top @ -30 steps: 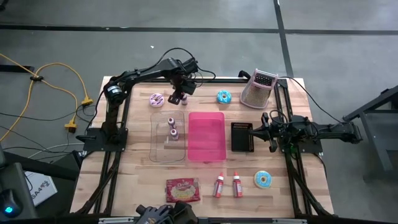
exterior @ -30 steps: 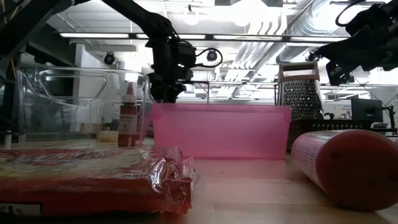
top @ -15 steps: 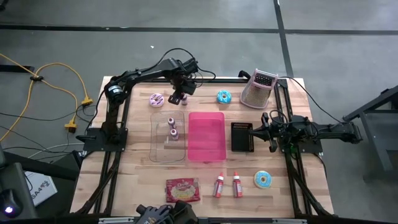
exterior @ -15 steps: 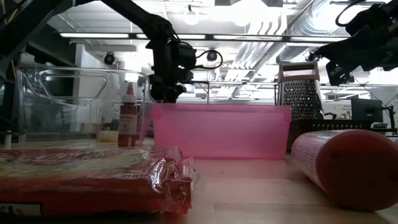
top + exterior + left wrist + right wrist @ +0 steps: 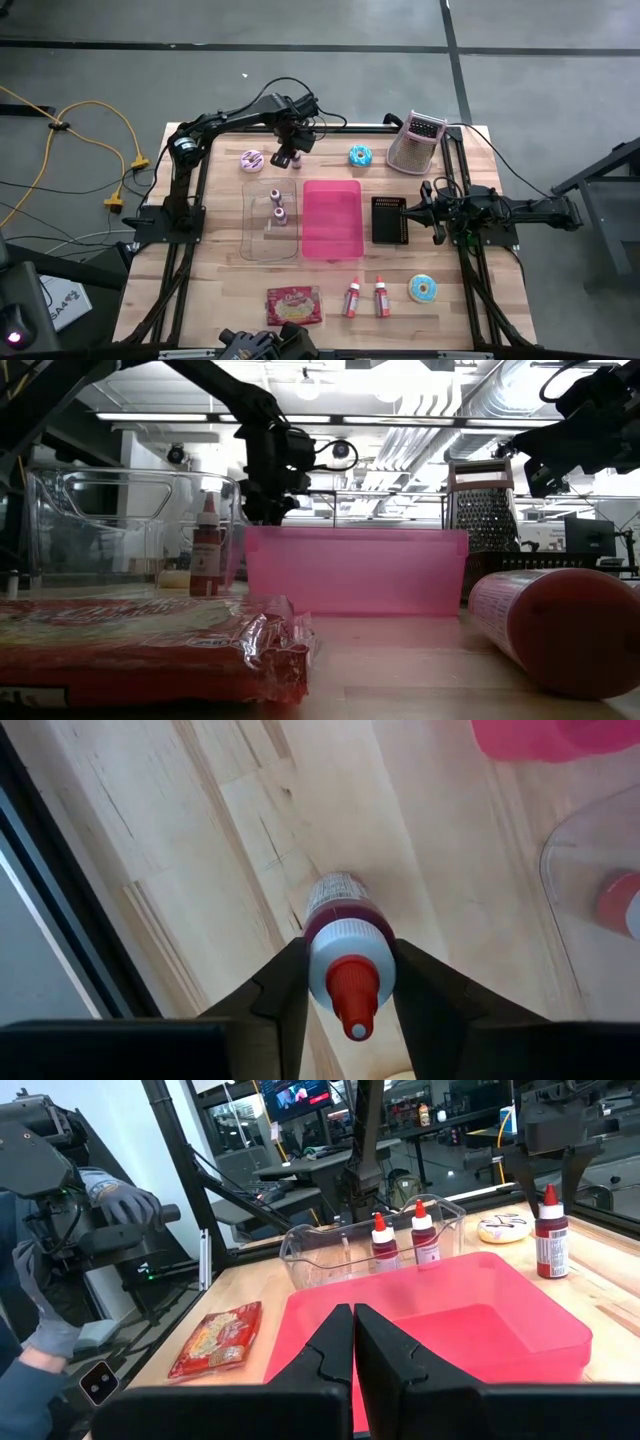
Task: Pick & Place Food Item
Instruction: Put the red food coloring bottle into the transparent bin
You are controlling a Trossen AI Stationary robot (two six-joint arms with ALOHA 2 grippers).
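A red sauce bottle [image 5: 345, 955] with a white collar and red nozzle stands upright on the wood table [image 5: 220, 290], near its far edge, between a purple donut [image 5: 252, 160] and a blue donut. My left gripper [image 5: 287, 156] points down over it, shut on it; the left wrist view shows it [image 5: 548, 1180] astride the bottle's top [image 5: 548, 1230]. The pink bin hides this bottle in the low view. My right gripper [image 5: 353, 1348] waits shut and level at the table's right side [image 5: 425, 205]. My left gripper pinches the bottle's white collar [image 5: 320, 970], just under the red nozzle, between its two fingers [image 5: 285, 990]. The fingers come from above, pointing down along the bottle. The bottle stays upright with its base on the table.
A pink bin [image 5: 332, 218] lies mid-table beside the clear container, which holds two small bottles [image 5: 279, 207]. Also there: a black rack [image 5: 390, 220], a grater [image 5: 415, 143], blue donuts [image 5: 360, 155] [image 5: 423, 289], a red packet [image 5: 293, 305], two bottles [image 5: 367, 297]. A person's gloved hand [image 5: 125, 1205] shows beyond the table.
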